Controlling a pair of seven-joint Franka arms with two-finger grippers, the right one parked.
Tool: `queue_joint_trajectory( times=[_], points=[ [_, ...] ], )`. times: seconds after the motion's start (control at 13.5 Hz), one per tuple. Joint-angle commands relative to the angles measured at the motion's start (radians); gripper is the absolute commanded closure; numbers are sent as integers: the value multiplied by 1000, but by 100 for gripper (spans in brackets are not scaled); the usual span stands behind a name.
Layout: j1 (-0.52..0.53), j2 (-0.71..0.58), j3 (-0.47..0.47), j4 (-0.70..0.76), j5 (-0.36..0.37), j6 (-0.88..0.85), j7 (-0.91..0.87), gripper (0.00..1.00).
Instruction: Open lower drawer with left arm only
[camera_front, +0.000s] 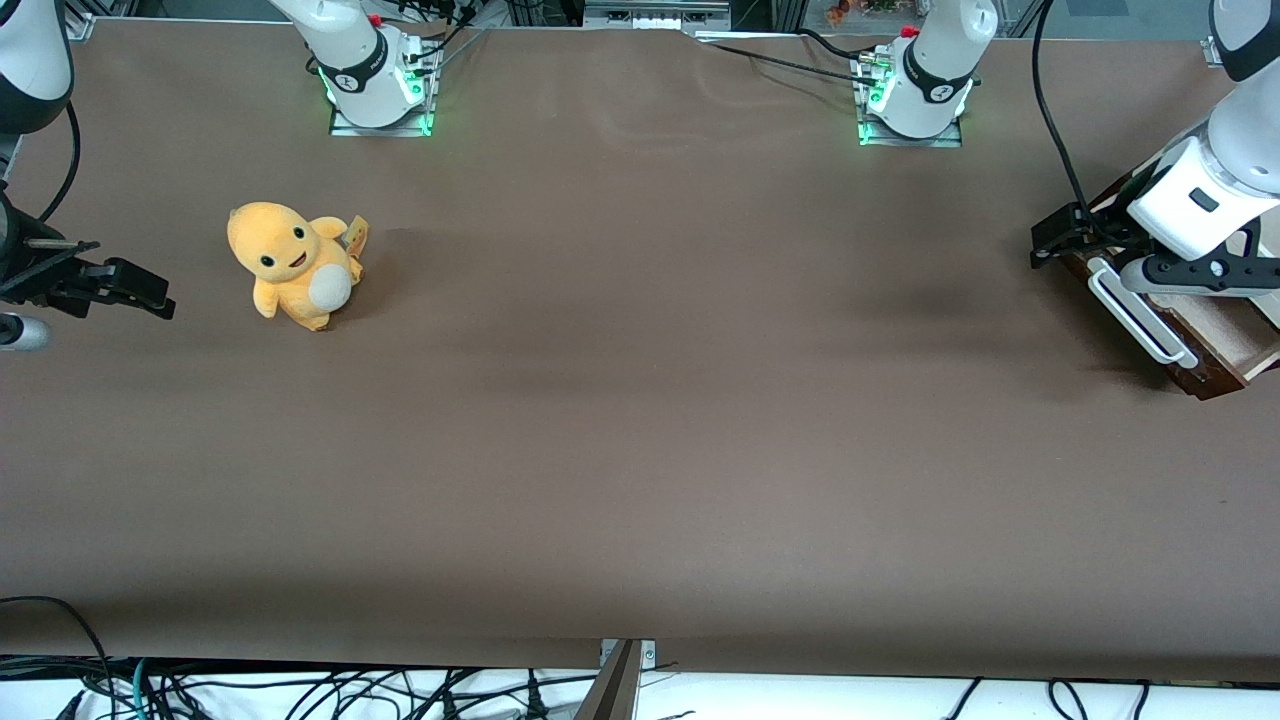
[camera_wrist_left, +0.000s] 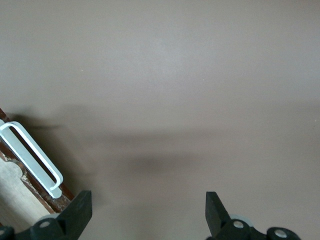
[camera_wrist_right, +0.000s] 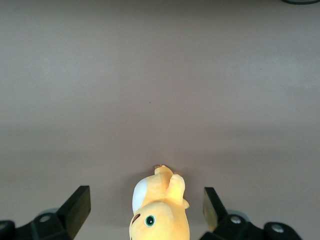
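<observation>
Here the left arm (camera_front: 1235, 130) is reaching down at the working arm's end of the brown table (camera_front: 640, 420), and its black gripper (camera_front: 1060, 240) is hanging above the lower drawer (camera_front: 1215, 345), over the end of the drawer's front that lies farther from the front camera. In the wrist view the gripper (camera_wrist_left: 147, 212) is standing wide open, its two black fingers (camera_wrist_left: 77, 212) set well apart with only bare table showing between them; they are holding nothing and touching nothing. The drawer is sitting pulled out from its place, so that its tan inside (camera_front: 1225, 325) is showing next to the dark reddish-brown front. The long white bar handle (camera_front: 1140, 315) is running across that front, facing the open middle of the table, and it is lying free, just beside one finger in the wrist view (camera_wrist_left: 32, 160) but not between the two. The drawer's dark wood edge (camera_wrist_left: 50, 202) is showing next to that finger as well. Well apart from all this, toward the parked arm's end of the table, a yellow plush toy (camera_front: 292, 265) is sitting upright on the tabletop, facing the front camera.
</observation>
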Motion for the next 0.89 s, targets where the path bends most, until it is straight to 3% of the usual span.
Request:
queue_joint_trajectory(
  times=[0.0,0.81],
  points=[
    [3,-23,-4,-22,-12,13,-19,0],
    [10,-12,-3,-9,-10,2,-10,0]
  ],
)
